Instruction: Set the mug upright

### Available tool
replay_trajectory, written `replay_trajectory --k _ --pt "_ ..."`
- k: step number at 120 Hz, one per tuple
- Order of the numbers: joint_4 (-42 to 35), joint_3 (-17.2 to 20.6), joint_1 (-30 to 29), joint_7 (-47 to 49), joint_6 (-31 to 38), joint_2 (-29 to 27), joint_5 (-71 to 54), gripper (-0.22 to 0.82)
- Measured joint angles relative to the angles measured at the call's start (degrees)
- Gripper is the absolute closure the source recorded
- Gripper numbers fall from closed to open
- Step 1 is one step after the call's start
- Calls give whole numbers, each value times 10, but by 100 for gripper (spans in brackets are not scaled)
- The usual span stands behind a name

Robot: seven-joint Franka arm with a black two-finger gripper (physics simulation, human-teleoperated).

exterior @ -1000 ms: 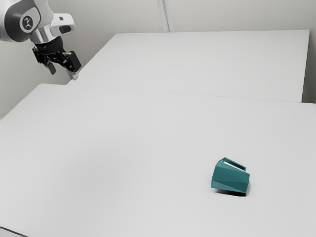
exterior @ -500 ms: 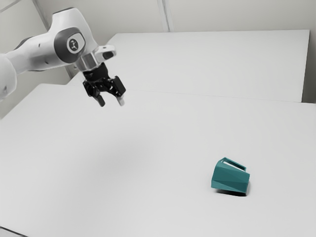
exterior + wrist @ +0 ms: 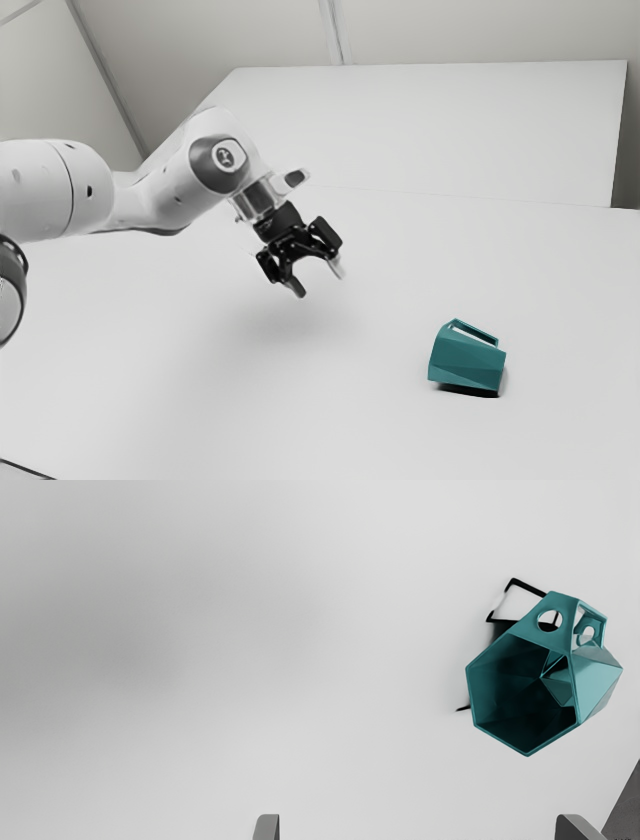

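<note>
Above white table (image 3: 250, 410), holds gripper (image 3: 320, 284) wide near centre, presumably to span mug (image 3: 466, 360) lying sideways, lower right.

Mug (image 3: 467, 363), teal, faceted: laid on side on white worktop (image 3: 200, 400), handle (image 3: 476, 330) uppermost, dark shadow cast at underside. Arm (image 3: 160, 205), white and grey: extended from exterior view's left. Gripper (image 3: 318, 281), black: suspended above worktop, tilted, fingers spread, well apart from mug. Pale flat panel (image 3: 420, 130): seen beyond worktop.
</note>
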State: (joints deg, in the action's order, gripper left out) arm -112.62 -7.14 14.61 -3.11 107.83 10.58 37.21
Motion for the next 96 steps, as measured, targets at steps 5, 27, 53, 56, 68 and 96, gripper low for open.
replay_trajectory --k 5,27,53,56,68,96 --pt "0 1 8 6 6 5 10 0" --pt "0 5 39 30 36 34 59 0" --pt "0 13 65 54 64 52 115 0" --pt "0 17 66 57 67 55 121 0" --pt "0 26 70 65 80 66 150 0" --pt "2 42 80 81 105 92 223 0"
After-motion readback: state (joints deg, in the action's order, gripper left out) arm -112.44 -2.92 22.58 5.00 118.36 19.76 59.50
